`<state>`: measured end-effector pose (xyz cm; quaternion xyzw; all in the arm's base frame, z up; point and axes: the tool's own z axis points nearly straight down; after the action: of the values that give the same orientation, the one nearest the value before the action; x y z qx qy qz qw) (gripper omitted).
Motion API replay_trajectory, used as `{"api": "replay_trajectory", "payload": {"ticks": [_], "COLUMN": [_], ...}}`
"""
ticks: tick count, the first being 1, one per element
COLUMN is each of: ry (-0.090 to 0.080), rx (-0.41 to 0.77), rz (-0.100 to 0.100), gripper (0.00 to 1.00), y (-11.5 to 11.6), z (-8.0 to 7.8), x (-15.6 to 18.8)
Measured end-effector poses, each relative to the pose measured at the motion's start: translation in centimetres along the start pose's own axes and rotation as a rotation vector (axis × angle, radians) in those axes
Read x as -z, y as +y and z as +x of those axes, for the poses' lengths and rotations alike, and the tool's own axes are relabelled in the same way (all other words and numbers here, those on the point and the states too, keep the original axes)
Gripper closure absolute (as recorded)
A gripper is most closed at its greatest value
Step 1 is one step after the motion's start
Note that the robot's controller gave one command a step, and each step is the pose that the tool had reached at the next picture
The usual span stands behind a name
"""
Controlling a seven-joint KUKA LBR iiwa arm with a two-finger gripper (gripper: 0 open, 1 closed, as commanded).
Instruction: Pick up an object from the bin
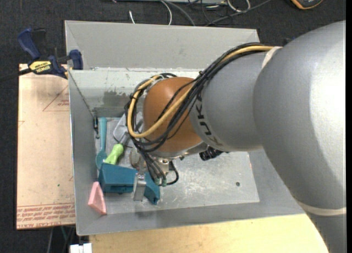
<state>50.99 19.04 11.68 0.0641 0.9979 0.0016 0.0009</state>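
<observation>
You cannot tell how the jaws stand: the gripper [145, 189] is down in the lower-left part of the bin [220, 183], and its tip is crowded by its own body and by the things around it, so neither a wide nor a narrow gap can be read. Its tip sits at the right end of a teal block [116, 179], touching it or just beside it. You cannot see the block between the jaws. A smaller teal piece [153, 193] shows just to the right of the tip; whether it belongs to the block cannot be told.

Moving outward, a pink wedge [97, 198] lies just left of and below the block, close to the bin's front-left corner. A lime-green piece [114, 154] lies tilted just above the block, and a long teal bar [103, 136] runs along the left wall behind it. Some pale grey things lie heaped beside that bar, too hidden to name.

Above the gripper you see the orange cover [170, 115] on the wrist, with yellow and black cables [135, 115] looped around it. The grey arm [275, 109] reaches in from the right.
</observation>
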Motion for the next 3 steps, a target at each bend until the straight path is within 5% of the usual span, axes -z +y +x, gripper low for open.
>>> {"api": "replay_trajectory", "payload": {"ticks": [1, 2, 3], "ry": [0.003, -0.002, 0.005], "rx": [-0.026, -0.272, -0.07], "rz": [0.001, -0.002, 0.001], "gripper": [0.0, 0.0, 0.0], "y": [-0.3, 0.2, -0.2], "z": [0.1, 0.1, 0.1], "x": [-5.6, -1.6, -5.2]}}
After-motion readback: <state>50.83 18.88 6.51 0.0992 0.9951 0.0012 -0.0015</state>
